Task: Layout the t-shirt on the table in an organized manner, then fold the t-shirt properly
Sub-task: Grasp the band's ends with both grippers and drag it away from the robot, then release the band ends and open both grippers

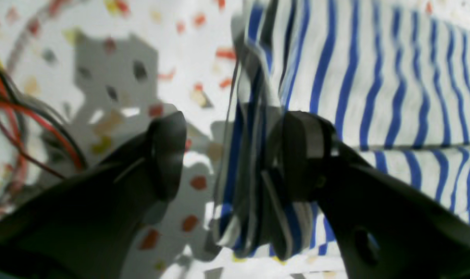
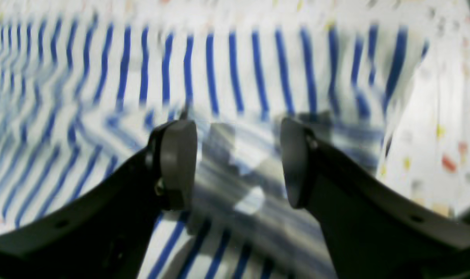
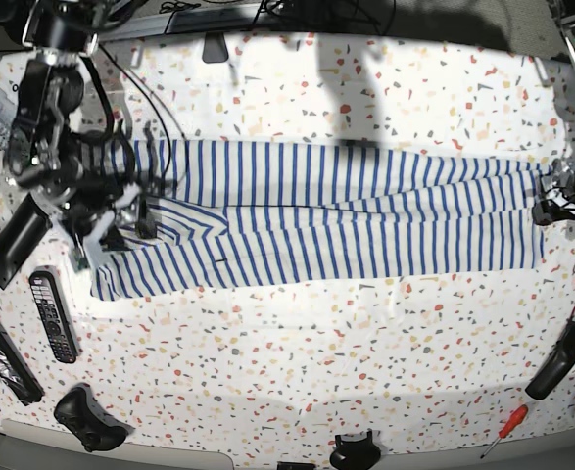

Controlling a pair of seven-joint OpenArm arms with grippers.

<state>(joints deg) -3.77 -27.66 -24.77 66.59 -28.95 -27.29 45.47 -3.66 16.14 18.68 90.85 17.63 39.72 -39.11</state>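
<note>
The t-shirt, white with thin blue stripes, lies as a long folded band across the table. At its right end in the base view sits my left gripper. In the left wrist view my left gripper is open, and a bunched edge of the t-shirt stands between the jaws, leaning on the right finger and clear of the left one. My right gripper is at the band's other end. The right wrist view shows my right gripper open just above the blurred t-shirt.
A remote control, a black bar and a game controller lie near the table's front left. A red-handled screwdriver and a black handle lie at the front right. Red and black wires hang beside my left gripper.
</note>
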